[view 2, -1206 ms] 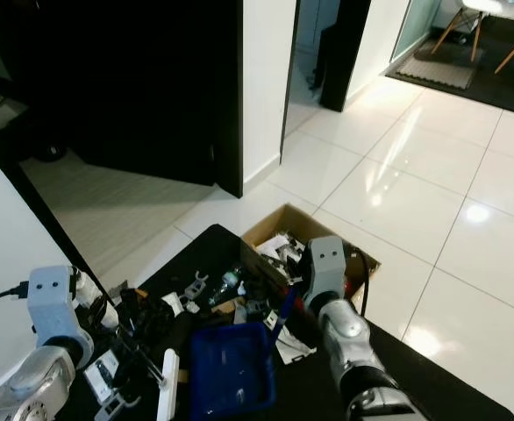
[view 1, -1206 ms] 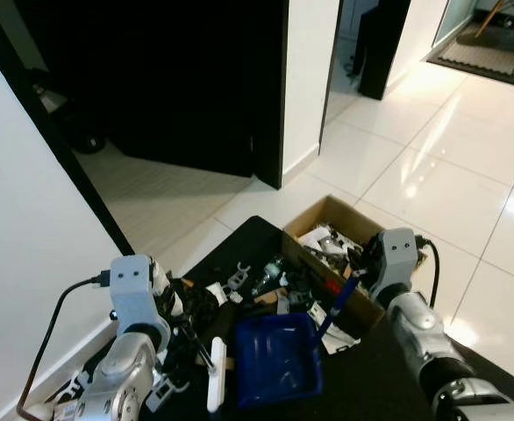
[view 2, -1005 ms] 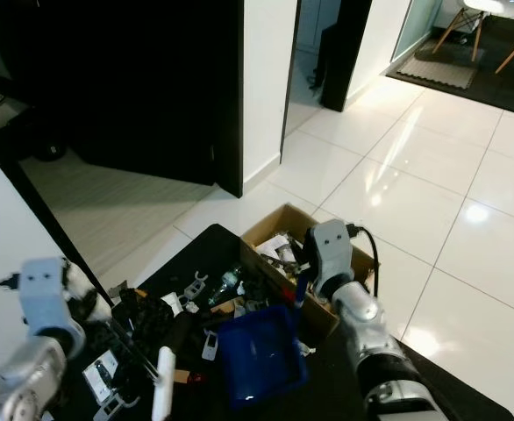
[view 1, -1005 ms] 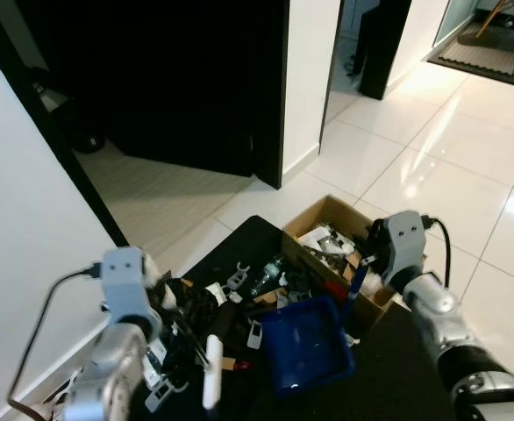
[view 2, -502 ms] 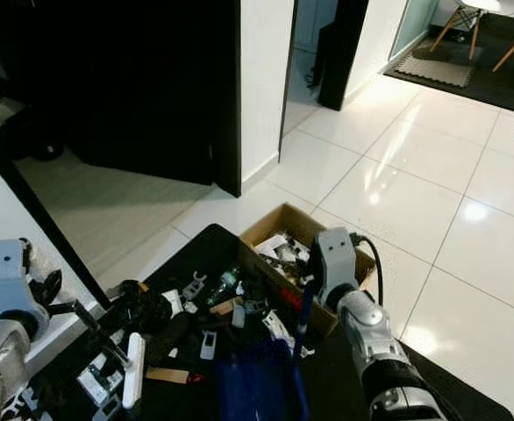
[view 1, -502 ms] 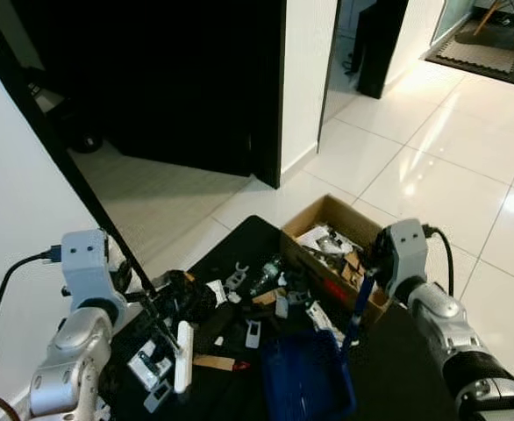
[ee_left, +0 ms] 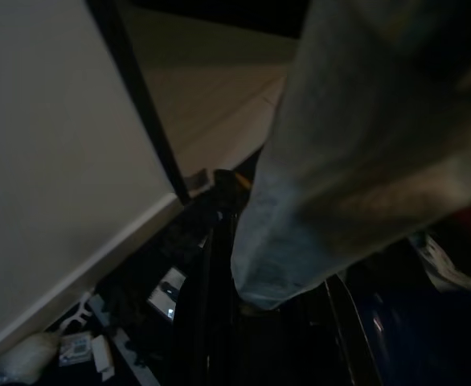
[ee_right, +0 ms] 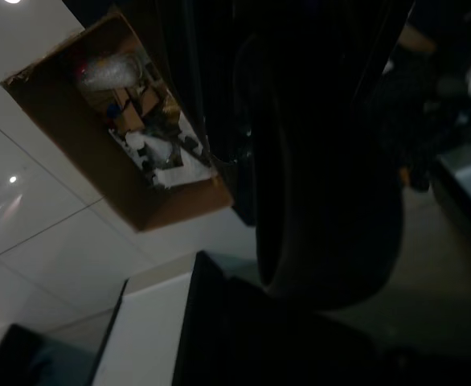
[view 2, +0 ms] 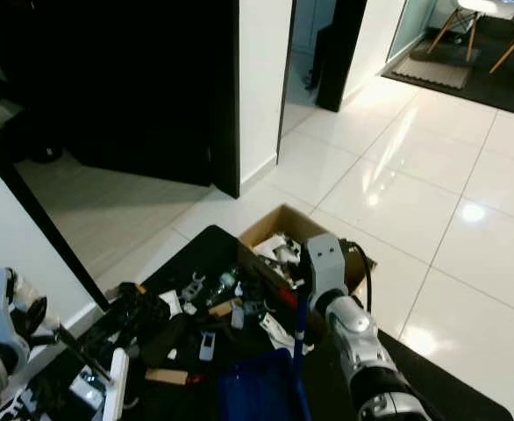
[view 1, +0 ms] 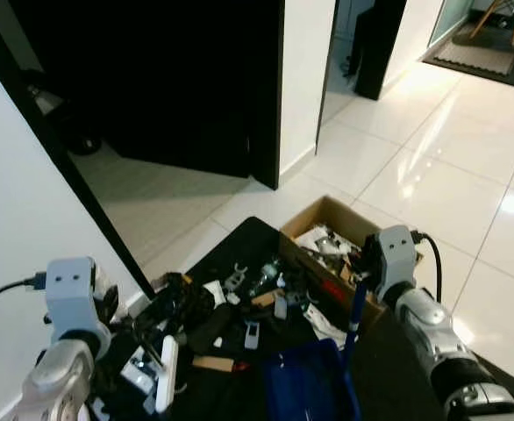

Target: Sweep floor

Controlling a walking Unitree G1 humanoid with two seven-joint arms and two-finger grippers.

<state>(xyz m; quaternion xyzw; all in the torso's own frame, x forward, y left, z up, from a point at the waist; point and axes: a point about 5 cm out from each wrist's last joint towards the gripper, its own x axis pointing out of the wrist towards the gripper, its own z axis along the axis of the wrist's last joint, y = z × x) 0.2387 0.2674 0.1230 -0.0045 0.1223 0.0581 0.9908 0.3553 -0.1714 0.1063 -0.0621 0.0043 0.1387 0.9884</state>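
Blue dustpan [view 1: 310, 386] on mat, white brush [view 1: 166, 373] beside scraps.

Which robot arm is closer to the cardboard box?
The right arm: it sits right beside the cardboard box. The left arm is far across the mat, by the wall.

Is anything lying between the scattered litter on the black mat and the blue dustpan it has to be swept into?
Nothing visible does. The litter lies loose on the black mat, and the blue dustpan sits just beside it; the brush is on the pile's left side.
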